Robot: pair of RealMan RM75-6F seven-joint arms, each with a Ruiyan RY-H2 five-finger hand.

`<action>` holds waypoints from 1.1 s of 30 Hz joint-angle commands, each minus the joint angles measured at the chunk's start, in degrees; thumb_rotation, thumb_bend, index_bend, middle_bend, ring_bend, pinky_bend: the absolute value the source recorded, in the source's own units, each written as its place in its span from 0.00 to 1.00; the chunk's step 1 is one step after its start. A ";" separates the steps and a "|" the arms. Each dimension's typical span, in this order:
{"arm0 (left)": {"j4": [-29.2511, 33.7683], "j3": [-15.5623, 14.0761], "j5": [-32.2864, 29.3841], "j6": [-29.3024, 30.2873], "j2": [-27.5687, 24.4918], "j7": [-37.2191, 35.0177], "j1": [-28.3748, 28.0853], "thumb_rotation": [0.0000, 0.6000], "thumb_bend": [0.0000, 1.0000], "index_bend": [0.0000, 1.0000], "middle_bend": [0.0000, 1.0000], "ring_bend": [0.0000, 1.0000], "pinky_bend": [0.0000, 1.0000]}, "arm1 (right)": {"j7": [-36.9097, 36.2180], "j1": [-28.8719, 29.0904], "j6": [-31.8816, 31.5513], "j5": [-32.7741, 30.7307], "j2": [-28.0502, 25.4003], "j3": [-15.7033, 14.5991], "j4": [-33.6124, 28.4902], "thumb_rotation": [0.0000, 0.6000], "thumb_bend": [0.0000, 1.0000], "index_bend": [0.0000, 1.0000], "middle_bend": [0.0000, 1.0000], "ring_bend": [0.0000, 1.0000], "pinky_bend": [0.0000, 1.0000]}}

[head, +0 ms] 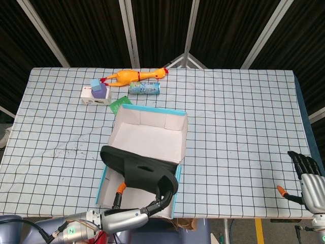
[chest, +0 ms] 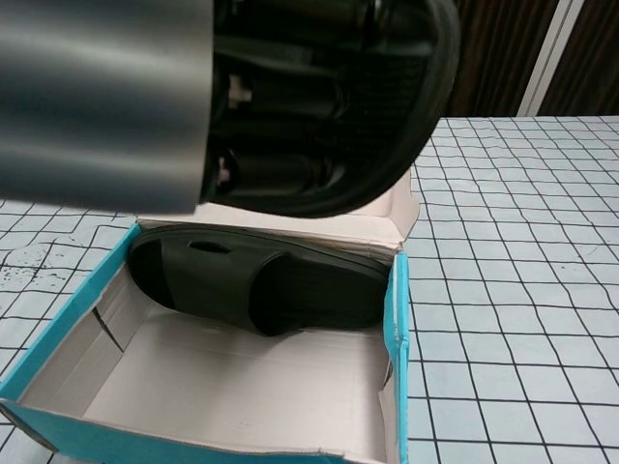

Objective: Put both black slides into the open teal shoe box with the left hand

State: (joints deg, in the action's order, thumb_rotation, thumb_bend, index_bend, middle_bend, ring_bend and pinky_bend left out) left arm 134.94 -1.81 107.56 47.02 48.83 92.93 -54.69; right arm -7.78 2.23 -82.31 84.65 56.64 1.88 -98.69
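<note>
while left hand holds black slide, other slide lies in box.

White grid-checked table, dark ribbed wall, pale diagonal struts

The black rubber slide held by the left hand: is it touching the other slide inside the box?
Apart. The chest view shows the held slide above the boxed slide, white cardboard between them.

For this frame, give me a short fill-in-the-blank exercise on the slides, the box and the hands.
1. The left hand holds a black ____ above the teal shoe box.
2. The other slide lies ____ the box.
3. The right hand holds ____.
4. The yellow rubber chicken lies ____ the box.

Missing words: slide; inside; nothing; outside
</note>
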 commanded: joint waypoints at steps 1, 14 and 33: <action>0.05 0.00 -0.37 -1.91 1.62 0.86 1.64 1.00 0.58 0.56 0.64 0.13 0.12 | -0.10 -0.10 -0.19 0.14 -0.08 -0.03 -0.04 1.00 0.25 0.05 0.09 0.07 0.04; 0.05 1.25 -6.93 -7.09 9.06 7.22 6.72 1.00 0.58 0.55 0.64 0.13 0.12 | -0.54 -0.36 -0.61 0.24 -0.20 0.02 0.02 1.00 0.25 0.05 0.09 0.07 0.04; -2.37 2.48 -10.81 -10.87 15.39 12.09 8.93 1.00 0.58 0.55 0.64 0.13 0.12 | -1.20 -0.62 -1.00 0.32 -0.23 0.11 0.23 1.00 0.25 0.05 0.09 0.07 0.04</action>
State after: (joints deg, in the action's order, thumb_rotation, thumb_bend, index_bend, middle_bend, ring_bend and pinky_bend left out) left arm 132.81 0.48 96.84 36.33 63.98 105.04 -45.65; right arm -8.98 1.61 -83.30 84.97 56.40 1.99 -98.46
